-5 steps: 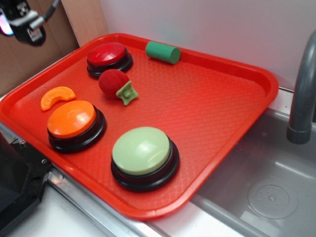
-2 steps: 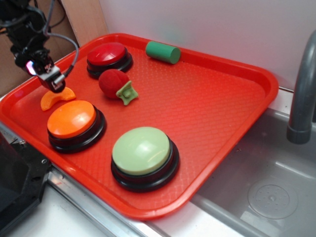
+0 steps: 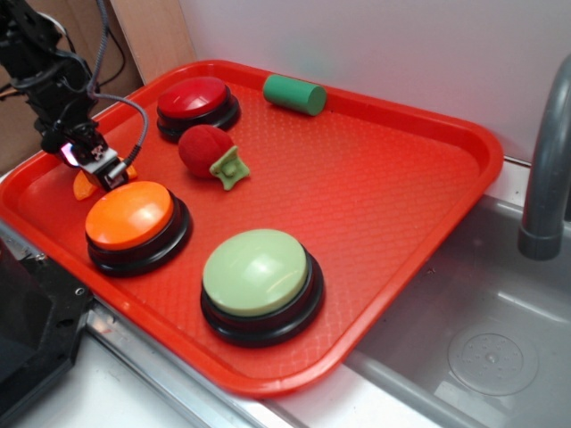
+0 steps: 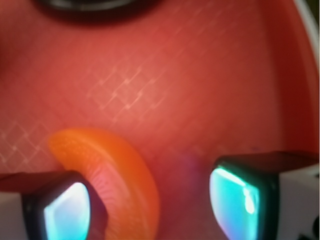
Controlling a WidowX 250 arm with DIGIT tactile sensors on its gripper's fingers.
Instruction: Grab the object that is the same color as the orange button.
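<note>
— Is any writing showing on the buttons or the tray?

— None that I can read; nothing is legible in either view.

— Where is the orange segment (image 4: 112,170) sitting, and which way is it pointing?

— It is lying flat on the red tray (image 3: 384,196) near the left rim, just behind the orange button (image 3: 132,218). In the exterior view only small bits of it are peeking out (image 3: 83,185) around the tool (image 3: 100,168). In the wrist view its long axis is curving from the left down toward the bottom middle, with the outer bulge facing the upper right — the ridged lines are showing faintly along the arc.

— And the tool?

— It is standing spread open. In the wrist view the left finger (image 4: 65,205) is lying against or over the segment's inner side, while the right finger (image 4: 245,192) is standing apart from it with bare tray between them. It is not pinching anything.

— What is differing from a second ago?

— Back then the tool was hanging high at the upper left, off the tray, and the whole segment was in plain sight. Now the tool is sitting low, right over the segment. The red button (image 3: 196,100), the pale green button (image 3: 259,275), the red fuzzy ball (image 3: 203,149) and the green cylinder (image 3: 294,94) are lying where they were.
</note>
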